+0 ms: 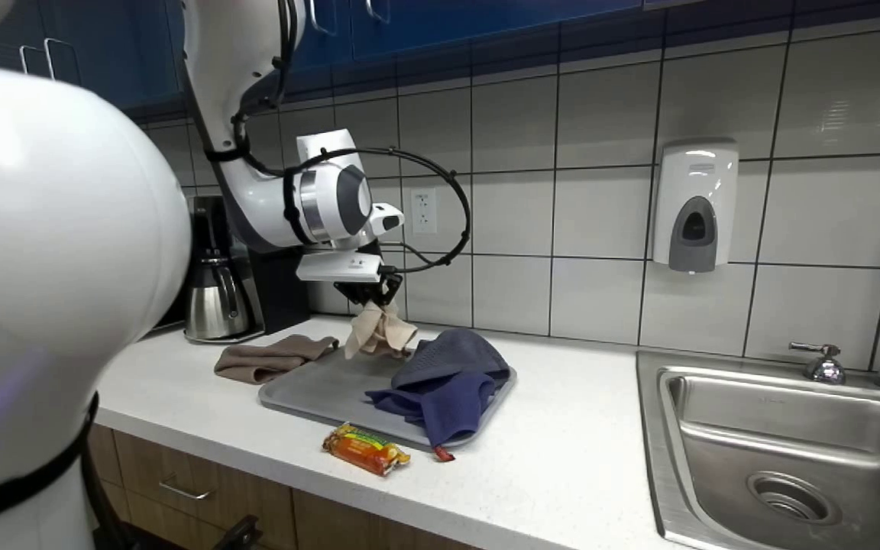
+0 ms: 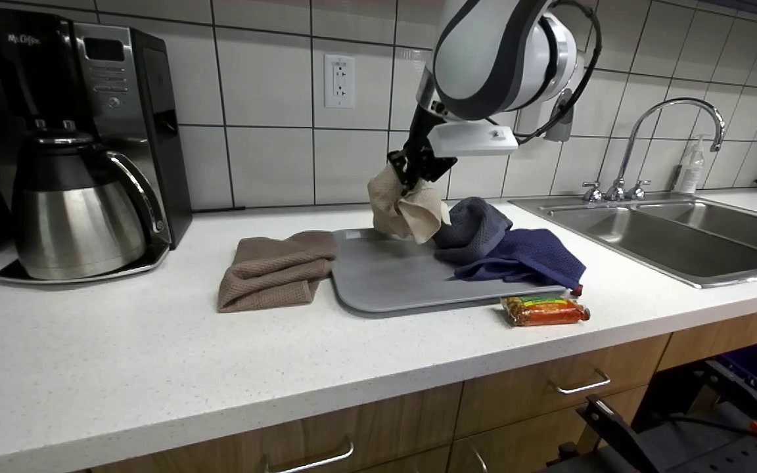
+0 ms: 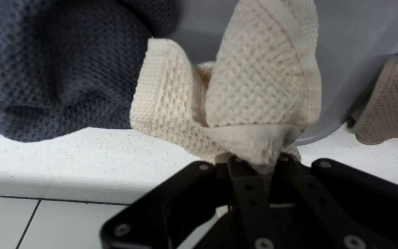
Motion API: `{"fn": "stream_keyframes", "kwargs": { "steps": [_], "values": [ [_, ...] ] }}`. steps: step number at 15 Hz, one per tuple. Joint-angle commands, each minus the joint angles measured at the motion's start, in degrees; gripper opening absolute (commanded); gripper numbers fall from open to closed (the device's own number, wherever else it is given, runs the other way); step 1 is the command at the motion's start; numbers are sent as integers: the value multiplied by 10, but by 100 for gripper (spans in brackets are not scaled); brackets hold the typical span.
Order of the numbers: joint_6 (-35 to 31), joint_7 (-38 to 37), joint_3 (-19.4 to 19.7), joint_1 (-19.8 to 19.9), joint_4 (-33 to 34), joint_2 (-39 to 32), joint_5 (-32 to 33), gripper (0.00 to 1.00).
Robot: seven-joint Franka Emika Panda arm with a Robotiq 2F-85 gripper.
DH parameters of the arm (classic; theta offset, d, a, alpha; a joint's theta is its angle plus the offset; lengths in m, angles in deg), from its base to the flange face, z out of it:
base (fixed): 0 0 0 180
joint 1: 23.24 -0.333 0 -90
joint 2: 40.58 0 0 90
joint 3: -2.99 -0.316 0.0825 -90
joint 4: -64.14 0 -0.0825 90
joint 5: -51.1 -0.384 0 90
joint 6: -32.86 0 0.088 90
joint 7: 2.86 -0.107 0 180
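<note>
The gripper (image 3: pixel 263 165) is closed down to a narrow pinch on a gathered bit of the beige cloth (image 2: pixel 410 220), which hangs in folds over the back edge of the grey tray (image 2: pixel 385 279), close to the tiled wall (image 2: pixel 273 157). What bothers me is how little fabric is pinched: a tug could pull it free. Dropped here, I'd guess it would straddle the lip, half on the table (image 2: pixel 155 328). One loose flap reaches near the dark grey cloth (image 2: pixel 474 230), so a sweep toward the sink (image 1: pixel 776 447) might snag that too; I can't tell whether they touch. The navy cloth (image 2: pixel 533 253) pokes past the tray's front edge near the snack packet (image 2: pixel 546 312); a shifted tray could nudge the packet toward the table's front edge.

The tray carries the dark grey and navy cloths, bunched at its sink end. The brown cloth (image 2: pixel 280 269) lies on the table just beside the opposite end. The carafe (image 2: pixel 79 223) has steel walls, which hide any contents.
</note>
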Motion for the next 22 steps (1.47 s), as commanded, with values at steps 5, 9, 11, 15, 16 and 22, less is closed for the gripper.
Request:
{"fn": "stream_keyframes", "kwargs": {
  "steps": [5,9,11,15,16,22],
  "values": [
    [41,-3,12,7,19,-38,-9,3],
    [54,-12,0,19,26,-58,8,3],
    [59,-9,-4,22,30,-61,5,36],
    [65,-6,-13,29,33,-58,2,55],
    [64,-6,-15,30,33,-56,2,63],
    [60,-5,-17,31,33,-37,10,100]
  ]
}}
